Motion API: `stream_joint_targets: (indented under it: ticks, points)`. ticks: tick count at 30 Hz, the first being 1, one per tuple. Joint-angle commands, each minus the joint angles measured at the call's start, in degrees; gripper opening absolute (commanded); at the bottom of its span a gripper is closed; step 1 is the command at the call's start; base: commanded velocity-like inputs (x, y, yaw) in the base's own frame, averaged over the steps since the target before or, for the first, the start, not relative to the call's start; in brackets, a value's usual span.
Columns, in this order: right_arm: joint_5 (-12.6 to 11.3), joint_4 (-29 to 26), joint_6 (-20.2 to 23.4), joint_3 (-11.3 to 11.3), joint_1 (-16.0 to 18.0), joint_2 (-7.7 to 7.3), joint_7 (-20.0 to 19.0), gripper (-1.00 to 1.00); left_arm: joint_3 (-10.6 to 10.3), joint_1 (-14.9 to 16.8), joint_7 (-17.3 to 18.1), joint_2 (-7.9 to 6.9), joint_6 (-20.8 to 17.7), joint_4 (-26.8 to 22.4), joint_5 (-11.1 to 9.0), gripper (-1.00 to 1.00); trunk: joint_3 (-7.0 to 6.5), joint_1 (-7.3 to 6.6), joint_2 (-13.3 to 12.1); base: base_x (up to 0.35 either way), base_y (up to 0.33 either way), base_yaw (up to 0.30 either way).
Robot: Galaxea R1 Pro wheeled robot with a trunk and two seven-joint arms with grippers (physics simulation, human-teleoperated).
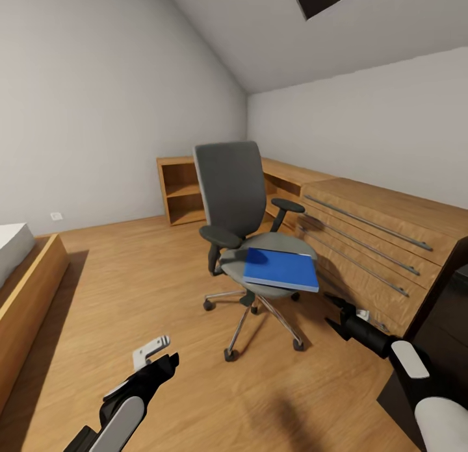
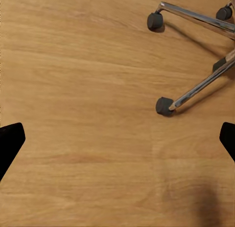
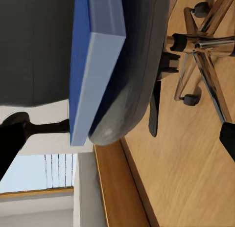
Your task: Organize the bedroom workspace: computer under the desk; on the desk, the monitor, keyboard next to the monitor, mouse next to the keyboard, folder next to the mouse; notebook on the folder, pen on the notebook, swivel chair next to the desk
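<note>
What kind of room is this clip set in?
Probably an attic bedroom used as a home office: a sloped ceiling, a bed edge at one side, low wood cabinets along the wall, and a swivel chair carrying a blue folder.

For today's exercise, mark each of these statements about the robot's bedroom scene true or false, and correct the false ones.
1. The folder lies on the seat of the swivel chair. True.
2. The right gripper is clamped on the folder. False: it sits apart from the folder, beside the chair, with its fingers spread and nothing between them.
3. The left gripper hangs over bare wooden floor near the chair's base. True.
4. The folder is red. False: it is bright blue.
5. The chair stands in front of light-wood cabinets with long bar handles. True.
</note>
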State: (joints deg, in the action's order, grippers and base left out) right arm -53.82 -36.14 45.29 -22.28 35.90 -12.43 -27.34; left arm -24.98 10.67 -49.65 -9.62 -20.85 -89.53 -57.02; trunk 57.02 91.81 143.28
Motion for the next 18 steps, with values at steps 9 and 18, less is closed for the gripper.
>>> stream_joint_targets:
  ticks: [9, 18]
  points:
    - [0.1, -3.2, 0.3, -0.3, 0.0, 0.07, -0.2, 1.0, -0.1, 0.1, -0.6, -0.05, -0.1, 0.0, -0.1, 1.0, 0.06, -0.01, 0.0, 0.1, 0.0, 0.0]
    - [0.2, -3.3, 0.3, -0.3, 0.0, 0.05, -0.1, 1.0, 0.1, 0.1, -0.7, -0.12, -0.1, 0.0, 0.0, 1.0, 0.06, -0.01, 0.0, 0.117, -0.017, 0.0]
